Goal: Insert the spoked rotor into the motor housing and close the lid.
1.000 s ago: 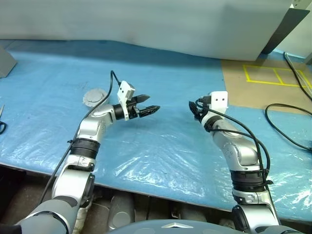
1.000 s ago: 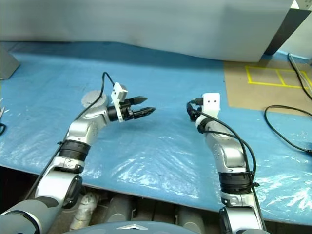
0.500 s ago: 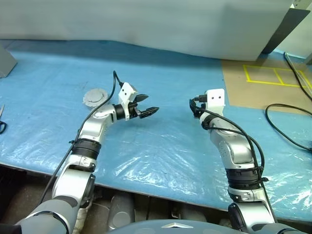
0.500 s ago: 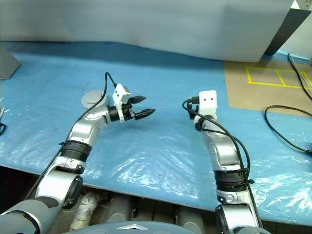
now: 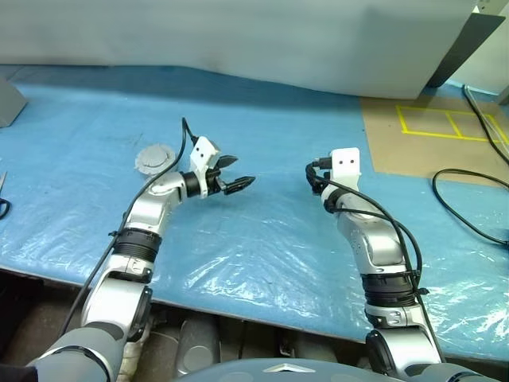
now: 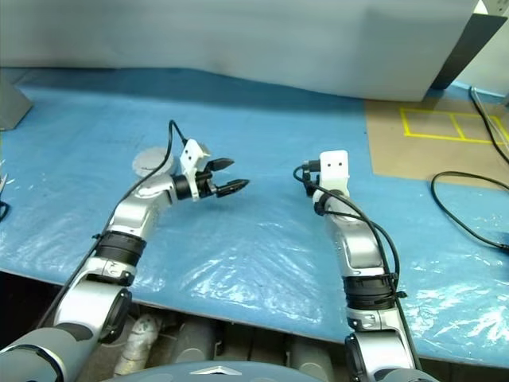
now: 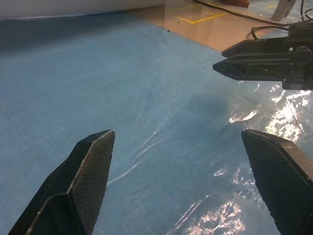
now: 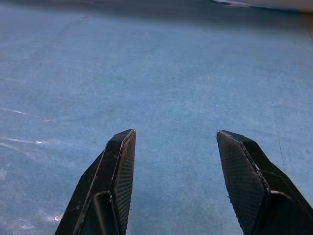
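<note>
A round silver-grey metal part [image 5: 154, 157] lies flat on the blue table cover [image 5: 262, 135] at the left; I cannot tell whether it is the motor housing or the lid. The spoked rotor is out of view. My left gripper [image 5: 238, 173] hovers just right of that part, pointing toward the table's middle, open wide with nothing between its fingers [image 7: 88, 171]. My right gripper [image 8: 176, 134] hangs over the bare cover to the right, open and empty. Its two black fingers also show side-on in the left wrist view [image 7: 244, 58], facing the left gripper.
Crinkled clear plastic sheet [image 5: 262, 270] covers the table's near edge. A brown board with yellow tape lines [image 5: 429, 131] lies at the back right, with black cables [image 5: 469, 199] trailing beside it. A grey panel [image 5: 238, 40] closes off the back.
Both grippers stay almost in place and keep their openings. The right arm's elbow has swung inward, and the left wrist has rolled slightly.
</note>
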